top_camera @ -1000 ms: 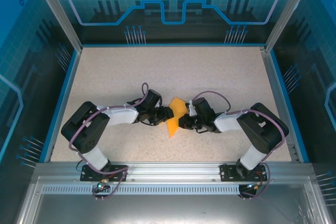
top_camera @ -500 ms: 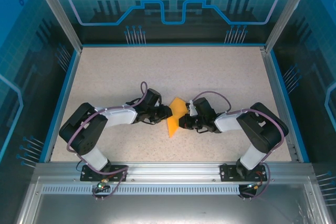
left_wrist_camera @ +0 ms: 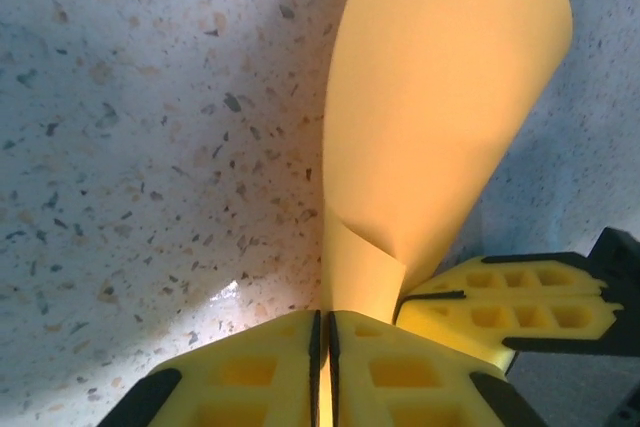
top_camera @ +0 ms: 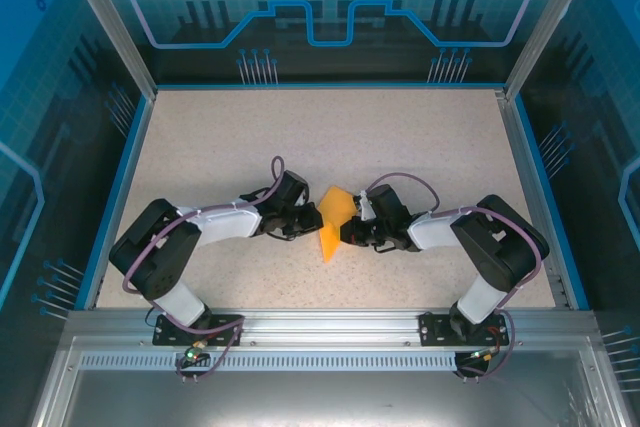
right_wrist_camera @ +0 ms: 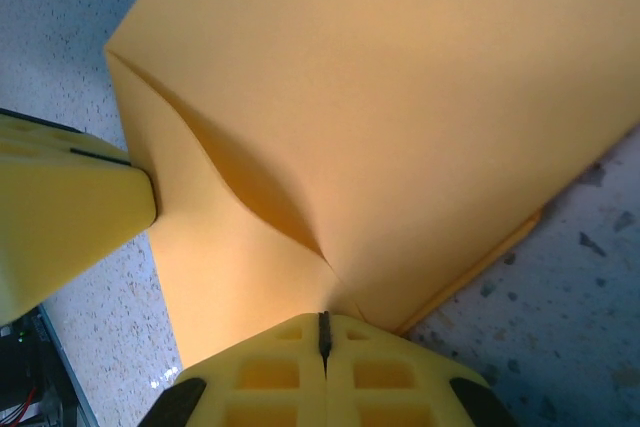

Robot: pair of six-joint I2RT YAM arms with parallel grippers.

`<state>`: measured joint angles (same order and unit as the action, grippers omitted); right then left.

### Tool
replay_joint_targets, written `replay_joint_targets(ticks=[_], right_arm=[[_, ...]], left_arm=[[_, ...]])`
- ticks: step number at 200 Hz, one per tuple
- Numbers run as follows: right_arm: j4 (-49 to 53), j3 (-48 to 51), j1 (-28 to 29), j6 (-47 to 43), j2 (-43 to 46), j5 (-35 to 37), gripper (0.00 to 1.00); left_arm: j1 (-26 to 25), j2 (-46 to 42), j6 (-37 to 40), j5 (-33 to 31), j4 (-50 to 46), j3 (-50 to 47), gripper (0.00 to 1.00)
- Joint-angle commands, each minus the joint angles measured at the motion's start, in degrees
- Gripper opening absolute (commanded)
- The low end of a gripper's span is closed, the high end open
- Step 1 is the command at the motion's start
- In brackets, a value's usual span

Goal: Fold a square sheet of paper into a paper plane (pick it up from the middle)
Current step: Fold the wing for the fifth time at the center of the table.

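The orange square sheet of paper (top_camera: 333,217), folded and curled, lies broad face up in the middle of the table between both grippers. My left gripper (top_camera: 313,218) is shut on the paper's left edge. In the left wrist view the paper (left_wrist_camera: 440,117) passes between the closed yellow fingertips (left_wrist_camera: 380,367) and curves up and away. My right gripper (top_camera: 349,231) is shut on the paper's right side. In the right wrist view the folded paper (right_wrist_camera: 400,87) rises from its closed jaws, and a left fingertip (right_wrist_camera: 60,217) touches the paper's left edge.
The speckled table (top_camera: 220,137) is ringed by a blue rim (top_camera: 120,177) and clear enclosure walls. Both arms lie low, elbows out toward the sides, with their bases on the metal rail (top_camera: 330,332) at the near edge.
My left gripper has closed on the paper's edge, and the left arm has shifted slightly. The right gripper has stayed shut, and the paper has barely moved.
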<state>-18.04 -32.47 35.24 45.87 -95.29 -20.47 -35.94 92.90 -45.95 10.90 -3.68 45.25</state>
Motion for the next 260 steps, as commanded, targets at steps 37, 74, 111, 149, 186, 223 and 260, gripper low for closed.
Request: replay_joint_targets(ticks=[37, 74, 111, 149, 186, 223, 260], right_arm=[[6.84, 0.19, -0.97, -0.78, -1.39, 2.60, 0.00], [7.40, 0.06, -0.97, -1.03, -1.04, 2.59, 0.00], [7.42, -0.09, -0.96, -1.06, -1.08, 2.47, 0.00], [7.65, -0.31, -0.96, -1.14, -1.30, 2.45, 0.00], [6.76, -0.40, -0.95, -0.70, -2.14, 2.03, 0.00], [6.26, -0.58, -0.96, -0.52, -2.63, 1.87, 0.00], [5.96, -0.62, -0.96, -0.52, -2.97, 1.77, 0.00]], left_arm=[[-1.77, 1.38, 6.49, -5.60, -8.78, 5.47, 0.09], [-2.10, 2.59, 7.45, -8.89, -12.15, 7.10, 0.09], [-3.16, 3.73, 8.05, -12.34, -14.62, 9.27, 0.10], [-4.68, 4.74, 9.69, -13.49, -15.93, 11.92, 0.12], [-6.13, 5.01, 10.96, -13.53, -16.95, 13.00, 0.14], [-6.95, 5.47, 11.45, -13.00, -17.09, 13.45, 0.15], [-7.18, 5.96, 11.06, -10.24, -15.46, 14.01, 0.17]])
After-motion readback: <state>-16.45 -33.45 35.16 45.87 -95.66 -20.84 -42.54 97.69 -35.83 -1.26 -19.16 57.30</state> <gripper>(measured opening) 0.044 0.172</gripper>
